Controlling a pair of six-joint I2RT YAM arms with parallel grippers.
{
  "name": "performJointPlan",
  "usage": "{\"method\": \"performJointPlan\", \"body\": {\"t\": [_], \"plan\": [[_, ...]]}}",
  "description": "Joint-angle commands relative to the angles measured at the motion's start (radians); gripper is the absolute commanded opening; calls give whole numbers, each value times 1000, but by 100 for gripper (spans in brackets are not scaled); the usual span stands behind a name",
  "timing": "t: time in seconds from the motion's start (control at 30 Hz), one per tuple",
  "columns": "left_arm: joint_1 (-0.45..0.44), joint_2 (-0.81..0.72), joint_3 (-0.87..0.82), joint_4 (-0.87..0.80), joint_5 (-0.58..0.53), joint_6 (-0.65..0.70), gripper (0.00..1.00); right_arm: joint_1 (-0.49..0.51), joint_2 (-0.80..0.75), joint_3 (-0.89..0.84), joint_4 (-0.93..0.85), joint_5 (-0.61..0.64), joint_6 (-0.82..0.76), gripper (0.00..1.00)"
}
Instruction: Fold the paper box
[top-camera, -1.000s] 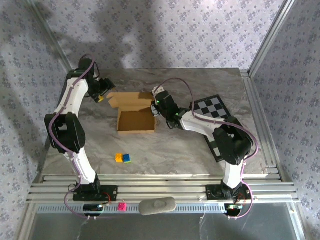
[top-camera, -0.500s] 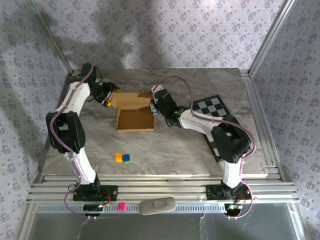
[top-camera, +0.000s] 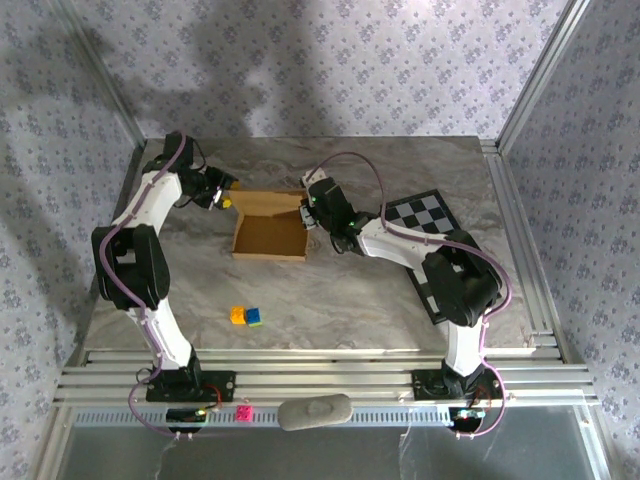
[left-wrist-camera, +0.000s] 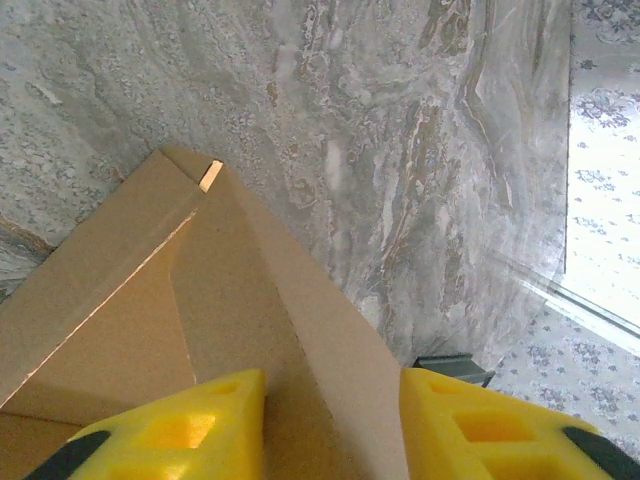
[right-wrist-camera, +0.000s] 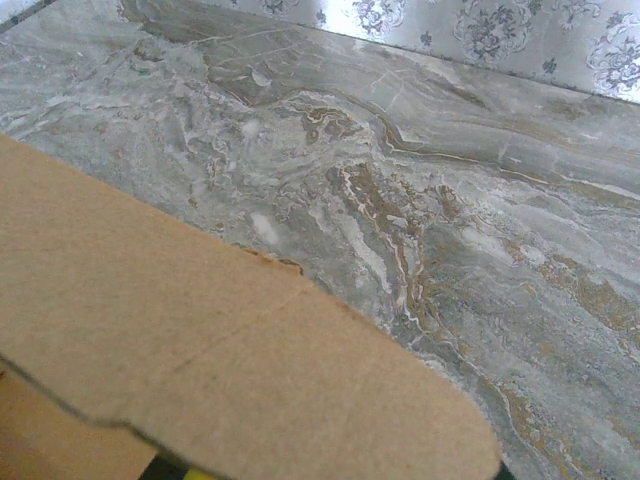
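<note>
Looking down from above, the paper box (top-camera: 268, 238) is sitting open near the middle of the marble surface (top-camera: 400, 170), far flaps standing up; the left pincer (top-camera: 222, 193) is hovering at its far-left corner, and up close its yellow fingers (left-wrist-camera: 170, 435) are standing apart with a cardboard flap running between them; can't tell if they're actually pinching it. The right pincer (top-camera: 306, 207) is sitting at the far-right corner with its jaws together; a rounded flap is covering most of its wrist view, so no idea if any cardboard is caught. A checkerboard (top-camera: 425, 215) is lying to the right, and two small coloured cubes (top-camera: 245, 316) are sitting nearer the arms' bases, well apart from the box.
</note>
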Motion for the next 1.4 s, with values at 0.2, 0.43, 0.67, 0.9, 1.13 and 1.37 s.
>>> {"method": "performJointPlan", "body": {"t": [0.2, 0.43, 0.67, 0.9, 1.13, 1.37], "plan": [[-32, -25, -63, 84, 77, -96, 33, 6, 14, 41, 4, -37, 17, 0], [-43, -45, -103, 115, 79, -150, 20, 2, 14, 40, 6, -41, 18, 0], [-43, -51, -113, 118, 59, -164, 9, 1, 12, 41, 1, -42, 25, 0], [-42, -51, -102, 101, 43, -166, 0, -9, -20, 78, -71, -11, 67, 2], [-43, -44, -73, 62, 26, -138, 0, -57, -126, 144, -262, -111, 259, 54], [-46, -30, -48, 39, 11, -119, 0, -76, -269, 172, -425, -219, 409, 72]]}}
